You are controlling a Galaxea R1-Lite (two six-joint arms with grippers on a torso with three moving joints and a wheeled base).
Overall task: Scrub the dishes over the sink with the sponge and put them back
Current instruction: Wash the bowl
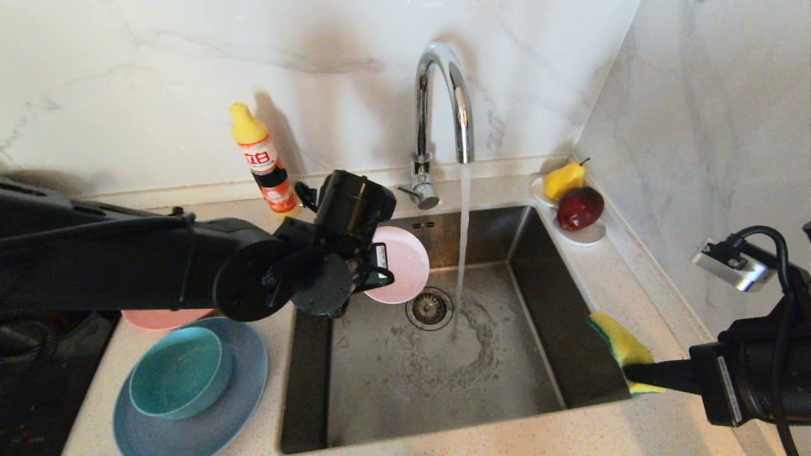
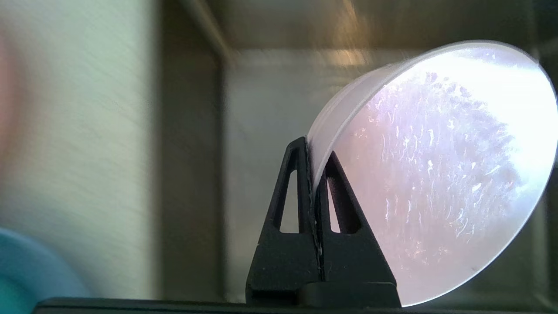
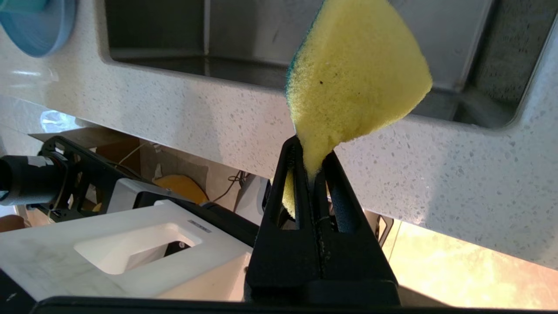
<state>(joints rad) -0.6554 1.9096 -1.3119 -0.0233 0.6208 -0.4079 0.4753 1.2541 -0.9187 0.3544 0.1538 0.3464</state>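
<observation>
Sink [image 1: 570,329] steel, tap [image 1: 443,101] running into it. Blue plate [image 1: 241,392] on counter left of sink, teal bowl [image 1: 177,373] sitting on it, salmon plate [image 1: 161,318] just behind. Pink bowl [image 2: 436,174] tilted over sink's left side, wet; left gripper [image 2: 314,174] clenched on rim. Likely light, stiff, slippery; rim best hold. Sponge [image 3: 353,74] at sink's right edge, pinched by right gripper [image 3: 314,174]; soft, floppy.
</observation>
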